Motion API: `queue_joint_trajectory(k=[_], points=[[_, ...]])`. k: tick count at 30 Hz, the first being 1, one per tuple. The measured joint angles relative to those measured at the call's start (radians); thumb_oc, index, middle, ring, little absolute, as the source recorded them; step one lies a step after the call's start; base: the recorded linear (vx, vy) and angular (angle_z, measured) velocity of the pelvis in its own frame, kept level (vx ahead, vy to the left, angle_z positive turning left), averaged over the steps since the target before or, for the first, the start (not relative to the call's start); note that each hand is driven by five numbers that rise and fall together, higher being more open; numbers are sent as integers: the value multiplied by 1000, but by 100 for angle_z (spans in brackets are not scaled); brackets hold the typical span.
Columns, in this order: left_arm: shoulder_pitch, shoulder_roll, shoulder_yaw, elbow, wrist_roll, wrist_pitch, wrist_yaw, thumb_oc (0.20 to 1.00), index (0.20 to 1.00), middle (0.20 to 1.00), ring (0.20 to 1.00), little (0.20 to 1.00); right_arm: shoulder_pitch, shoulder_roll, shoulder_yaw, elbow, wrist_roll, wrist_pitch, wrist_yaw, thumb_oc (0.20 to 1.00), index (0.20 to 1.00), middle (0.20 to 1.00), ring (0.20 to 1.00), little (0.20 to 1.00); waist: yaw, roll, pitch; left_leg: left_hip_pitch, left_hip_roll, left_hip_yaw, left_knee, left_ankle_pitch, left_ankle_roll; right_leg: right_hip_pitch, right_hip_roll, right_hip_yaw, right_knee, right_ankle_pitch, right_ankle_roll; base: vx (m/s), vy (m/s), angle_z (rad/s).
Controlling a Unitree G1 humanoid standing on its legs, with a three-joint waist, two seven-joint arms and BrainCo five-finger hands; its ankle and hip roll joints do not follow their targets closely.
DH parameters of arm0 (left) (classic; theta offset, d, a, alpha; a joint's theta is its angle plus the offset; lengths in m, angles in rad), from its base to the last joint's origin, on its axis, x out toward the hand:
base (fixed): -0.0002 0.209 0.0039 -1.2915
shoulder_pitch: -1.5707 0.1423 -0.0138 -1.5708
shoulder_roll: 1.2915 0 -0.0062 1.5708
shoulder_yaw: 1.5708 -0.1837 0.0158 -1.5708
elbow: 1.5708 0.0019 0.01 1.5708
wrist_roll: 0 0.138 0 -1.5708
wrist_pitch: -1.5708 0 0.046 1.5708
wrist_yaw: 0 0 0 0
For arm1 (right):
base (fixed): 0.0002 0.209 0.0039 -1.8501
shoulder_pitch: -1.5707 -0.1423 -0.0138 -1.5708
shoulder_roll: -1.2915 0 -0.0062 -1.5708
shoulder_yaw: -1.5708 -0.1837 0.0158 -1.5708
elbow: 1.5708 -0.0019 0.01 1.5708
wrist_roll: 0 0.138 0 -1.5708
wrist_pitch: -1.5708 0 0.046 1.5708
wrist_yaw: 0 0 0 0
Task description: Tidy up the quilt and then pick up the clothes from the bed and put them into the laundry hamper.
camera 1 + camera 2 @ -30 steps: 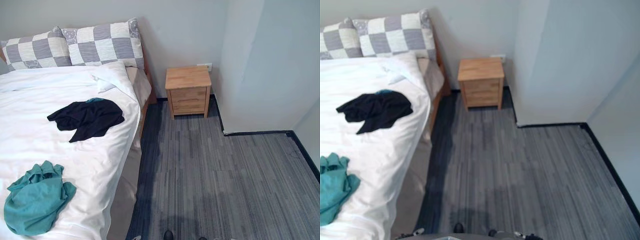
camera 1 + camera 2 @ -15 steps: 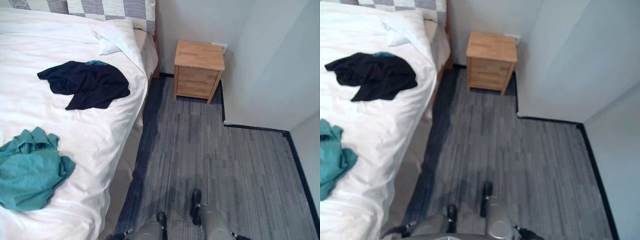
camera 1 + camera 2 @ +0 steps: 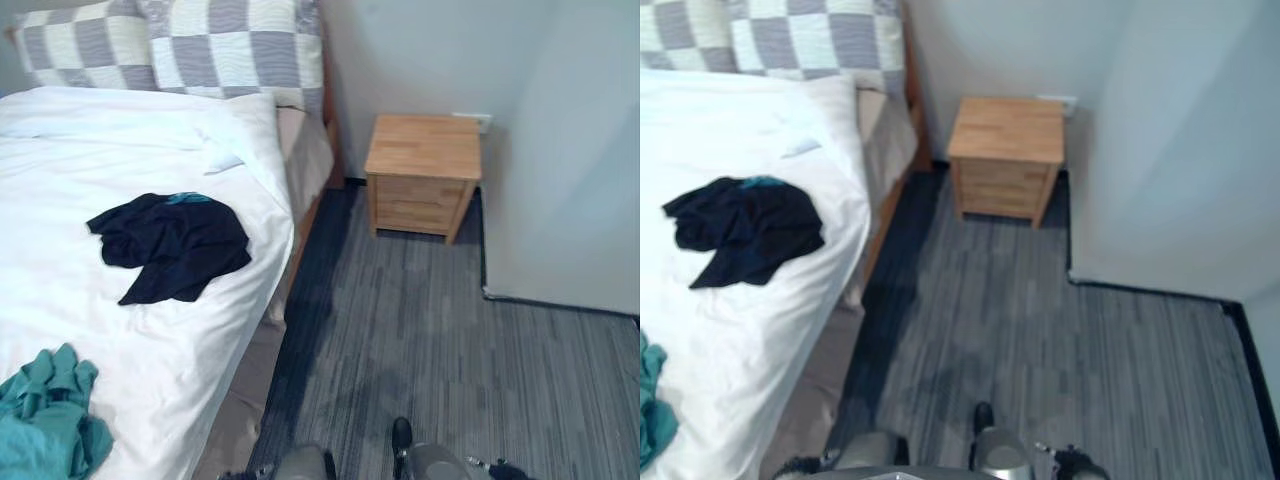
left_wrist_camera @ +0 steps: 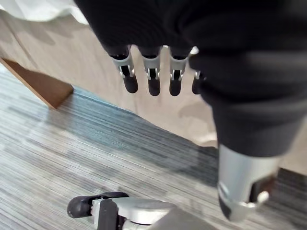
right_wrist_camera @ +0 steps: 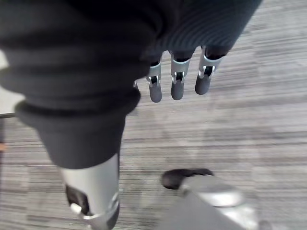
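Clothes look soft and floppy, so with my left hand (image 4: 158, 52) and right hand (image 5: 172, 57) fingers hanging loose and empty, I'd pinch the bunched middle of the black shirt (image 3: 172, 242) on the quilt (image 3: 120, 300).

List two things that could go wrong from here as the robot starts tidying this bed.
1. The dark garment lies on the quilt, so pulling the quilt straight could drag it off the bed's edge.
2. The teal garment sits at the view's edge, so it may be missed. Both the left hand and the right hand hang open over the floor, holding nothing.
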Motion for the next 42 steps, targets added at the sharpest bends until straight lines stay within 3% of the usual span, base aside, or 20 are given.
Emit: queue_joint_trajectory(k=[5, 9, 11, 12, 13, 14, 15, 18, 20, 23, 27, 29, 31, 32, 35, 37, 39, 40, 41, 42], points=[[43, -17, -24, 8, -18, 6, 6, 1000, 1000, 1000, 1000, 1000, -53, 2, 120, -128, 64, -22, -22, 1000, 1000, 1000, 1000, 1000, 80, 11, 19, -83, -81, -34, -793, 81, -11, 161, 81, 49, -135, -56, -14, 592, 138, -43], [76, -28, 39, 44, -47, 35, 18, 1000, 1000, 1000, 1000, 1000, -39, 23, 131, -95, 74, 8, -35, 1000, 1000, 1000, 1000, 1000, 147, -7, 35, -21, -113, -42, -753, 82, 22, 306, 80, 149, -106, -174, 13, 577, 199, -84], [87, -29, 49, 53, -47, 43, 37, 1000, 1000, 1000, 1000, 1000, -24, 23, 138, -82, 73, 25, -37, 1000, 1000, 1000, 1000, 1000, 140, -10, 28, 48, -107, -6, -732, 136, 60, 312, 69, 112, 47, -266, 45, 381, 211, -46], [70, -20, 42, 51, -48, 34, 44, 1000, 1000, 1000, 1000, 1000, -9, 33, 130, -73, 69, 34, -34, 1000, 1000, 1000, 1000, 1000, 144, -31, 21, 87, -114, 30, -733, 121, 120, 231, 25, 63, 282, -304, 80, 396, 276, -33], [51, -18, 62, 47, -47, 23, 44, 1000, 1000, 1000, 1000, 1000, -1, 41, 133, -81, 62, 34, -35, 1000, 1000, 1000, 1000, 1000, 139, -37, 25, 122, -125, 47, -720, 97, 143, 157, -7, 24, 485, -277, 121, 718, 291, -46], [29, -8, 60, 66, -47, 20, 44, 1000, 1000, 1000, 1000, 1000, 8, 47, 129, -107, 26, 31, -37, 1000, 1000, 1000, 1000, 1000, 129, -32, 31, 190, -144, 57, -737, 77, 148, 33, -125, -86, 834, -201, 146, 445, 33, -30], [25, -5, 61, 64, -47, 9, 43, 1000, 1000, 1000, 1000, 1000, 30, 46, 127, -113, 28, 28, -36, 1000, 1000, 1000, 1000, 1000, 115, -19, 23, 236, -150, 44, -759, 29, 160, -4, -145, -104, 876, -207, 138, 536, -38, -28], [6, 9, 49, 48, -46, -37, 40, 1000, 1000, 1000, 1000, 1000, 24, 7, 164, -119, 27, 2, -64, 1000, 1000, 1000, 1000, 1000, 98, 28, 18, 343, -144, 20, -826, 17, 139, -126, -164, -145, 714, -224, 127, 459, -270, 7], [-16, 17, 51, 45, -47, -50, 39, 1000, 1000, 1000, 1000, 1000, 17, 9, 166, -133, 28, -9, -77, 1000, 1000, 1000, 1000, 1000, 75, 26, 25, 354, -137, -27, -842, 12, 130, -155, -123, -115, 389, -212, 135, 490, -275, 67], [-6, 7, 71, 66, -46, -55, 30, 1000, 1000, 1000, 1000, 1000, 21, 19, 168, -151, 26, -28, -84, 1000, 1000, 1000, 1000, 1000, 45, 17, 27, 418, -149, -127, -827, -89, 100, -194, -90, 72, -101, 45, 224, 908, -417, 79], [29, 1, 39, 74, -44, -42, 26, 1000, 1000, 1000, 1000, 1000, 36, 35, 166, -173, 27, -41, -106, 1000, 1000, 1000, 1000, 1000, -7, 5, 19, 484, -139, -246, -801, -169, 102, -214, -77, 201, -129, 99, 210, 547, -297, 103], [65, -38, 25, 62, -48, -41, 29, 1000, 1000, 1000, 1000, 1000, 32, 6, 164, -222, -5, 4, -109, 1000, 1000, 1000, 1000, 1000, -31, 59, 8, 532, -40, -300, -748, -202, 57, -219, 0, 184, 51, 146, 155, 688, -531, 121], [70, -38, 52, 64, -46, -41, 29, 1000, 1000, 1000, 1000, 1000, -15, 12, 174, -223, -43, 21, -107, 1000, 1000, 1000, 1000, 1000, -10, 26, 5, 400, -35, -278, -478, -126, -16, -195, -6, 110, 115, 58, 95, 381, -428, 116], [60, -24, 53, 53, -45, -33, 30, 1000, 1000, 1000, 1000, 1000, -26, 10, 186, -246, -50, 17, -100, 1000, 1000, 1000, 1000, 1000, 29, -12, 9, 240, -26, -225, -224, -27, -16, -152, -4, 64, 87, 37, 47, 272, -315, 114], [77, -10, 35, -3, -46, -10, 43, 1000, 1000, 1000, 1000, 1000, 6, -5, 203, -328, -51, 13, -101, 1000, 1000, 1000, 1000, 1000, 23, -37, 15, 164, 65, 58, -347, -55, -17, -50, -17, -113, 1, 24, 41, 165, -120, 140], [71, 0, -1, -36, -44, 8, 46, 1000, 1000, 1000, 1000, 1000, 14, -15, 203, -348, -50, 20, -105, 1000, 1000, 1000, 1000, 1000, 34, -6, 9, 99, 70, 220, -454, -46, -6, -11, -14, -214, -5, -11, 85, 141, -119, 178], [53, -2, -14, -14, -35, 34, 43, 1000, 1000, 1000, 1000, 1000, 14, -27, 210, -368, -41, 29, -120, 1000, 1000, 1000, 1000, 1000, -16, 25, 13, 53, 132, 377, -431, -9, -15, -12, -8, -352, 49, -18, 56, 104, 61, 160], [61, 4, -17, -20, -35, 35, 42, 1000, 1000, 1000, 1000, 1000, 24, -12, 207, -359, -35, 35, -120, 1000, 1000, 1000, 1000, 1000, 1, -12, 10, 70, 129, 403, -447, 0, -13, 12, -18, -441, 21, -42, 94, 122, 150, 64], [66, 2, -24, -24, -35, 38, 43, 1000, 1000, 1000, 1000, 1000, 23, -8, 202, -351, -30, 33, -119, 1000, 1000, 1000, 1000, 1000, 5, -23, 6, 108, 86, 400, -498, 4, 5, 29, -39, -449, 34, -65, 207, 103, 126, 44], [63, -20, -26, -33, -29, 49, 48, 1000, 1000, 1000, 1000, 1000, 21, -30, 184, -362, -30, 28, -118, 1000, 1000, 1000, 1000, 1000, -9, 35, 13, 108, 128, 369, -513, 1, 21, -17, -24, -368, 131, -47, 281, 157, 141, 29]])
